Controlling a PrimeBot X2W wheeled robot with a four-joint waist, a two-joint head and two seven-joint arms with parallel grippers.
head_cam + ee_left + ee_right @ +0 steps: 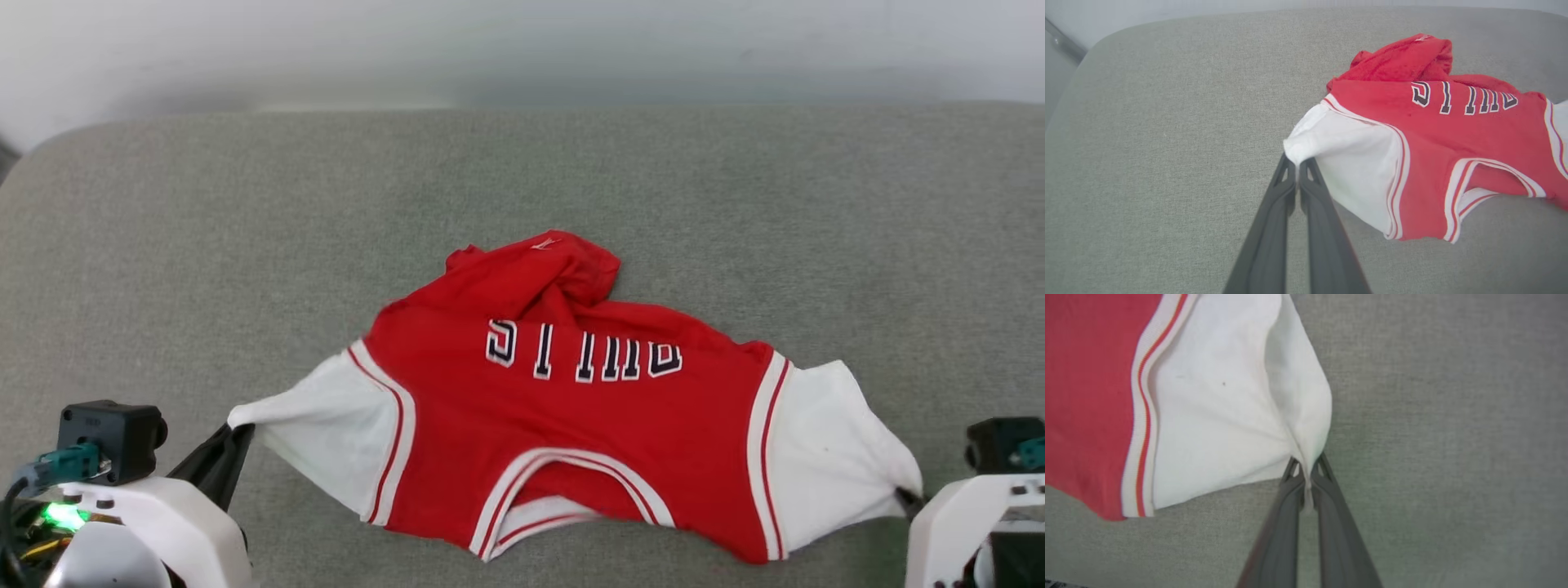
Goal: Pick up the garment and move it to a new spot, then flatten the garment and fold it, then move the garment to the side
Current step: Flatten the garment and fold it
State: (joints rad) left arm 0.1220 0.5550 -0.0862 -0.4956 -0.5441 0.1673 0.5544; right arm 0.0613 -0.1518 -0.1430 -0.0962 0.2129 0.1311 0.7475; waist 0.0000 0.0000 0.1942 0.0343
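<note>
Red garment [571,408] with white sleeves lies spread on a grey fabric surface [163,245]. The left gripper [1297,163] pinches one sleeve tip, the right gripper [1306,466] the other.

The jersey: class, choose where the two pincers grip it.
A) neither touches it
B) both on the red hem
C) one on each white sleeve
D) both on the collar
C: the left pincer is shut on the tip of one white sleeve, the right pincer on the other, the jersey stretched between.
</note>
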